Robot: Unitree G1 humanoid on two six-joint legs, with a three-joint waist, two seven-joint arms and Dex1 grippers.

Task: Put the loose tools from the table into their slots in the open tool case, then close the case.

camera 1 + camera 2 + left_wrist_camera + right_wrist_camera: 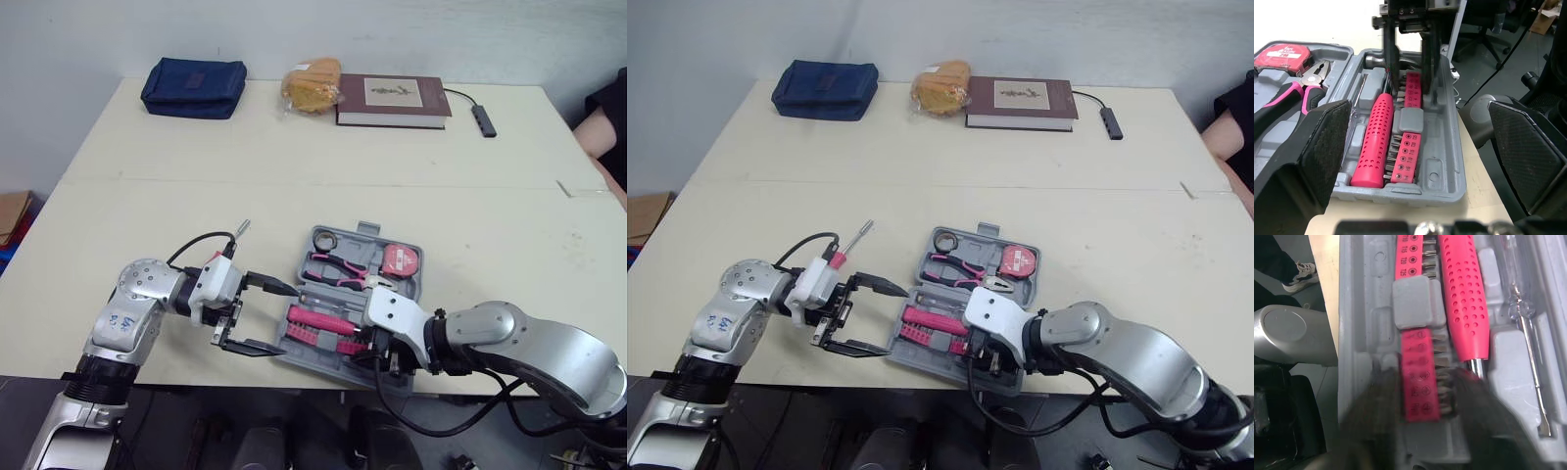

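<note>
The grey tool case [366, 232] lies open near the table's front edge, holding pink pliers [338, 269], a red tape measure [400, 259] and a pink-handled driver [1374, 142]. My right gripper [377, 354] reaches down into the case's near half, its fingers partly open on either side of the pink bit holder [1420, 382], which sits beside the driver handle. Just left of the case, my left gripper [286, 318] hovers open and holds nothing. A small loose screwdriver [854, 238] lies on the table behind the left wrist, partly hidden.
At the table's far side sit a blue pouch [194, 86], a bagged loaf [312, 83], a brown book [394, 100] and a cabled adapter [484, 118]. A person's arm [600, 129] shows at the right edge. The case nearly overhangs the front edge.
</note>
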